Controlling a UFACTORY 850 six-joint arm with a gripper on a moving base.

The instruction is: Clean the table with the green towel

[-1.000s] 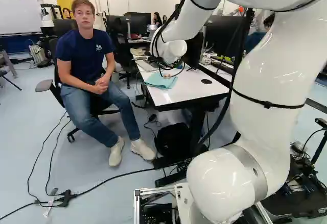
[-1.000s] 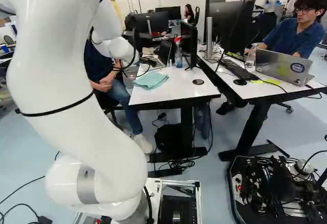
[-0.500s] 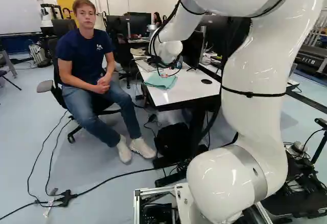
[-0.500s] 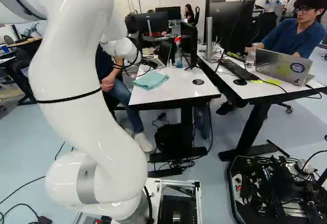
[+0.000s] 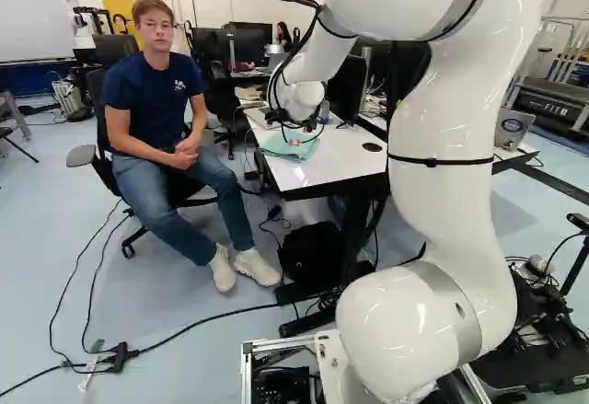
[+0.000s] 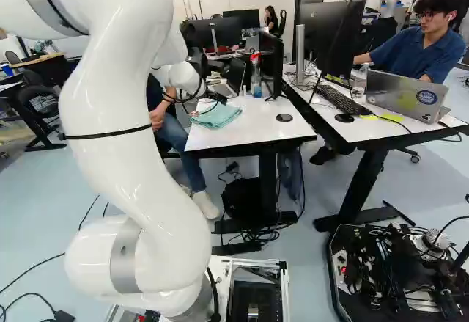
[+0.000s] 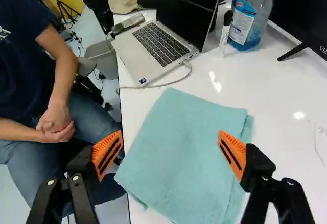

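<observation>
Find the claw released, with both orange pads spread wide apart and nothing gripped. Find the green towel folded flat on the white table, beneath and ahead of the claw, between the lines of the two pads. Cannot tell contact between pads and cloth. Note one towel corner at the table edge, on the seated person's side. Ahead of the claw, just past the towel, record an open laptop with a thin cable curving from its side. Also ahead, on the far side of the laptop from the person, record a spray bottle with blue liquid, upright, and a marker standing beside it. Past the bottle, note a black monitor on a stand. Beside the claw, off the table edge, note the person's clasped hands, apart from the towel.
</observation>
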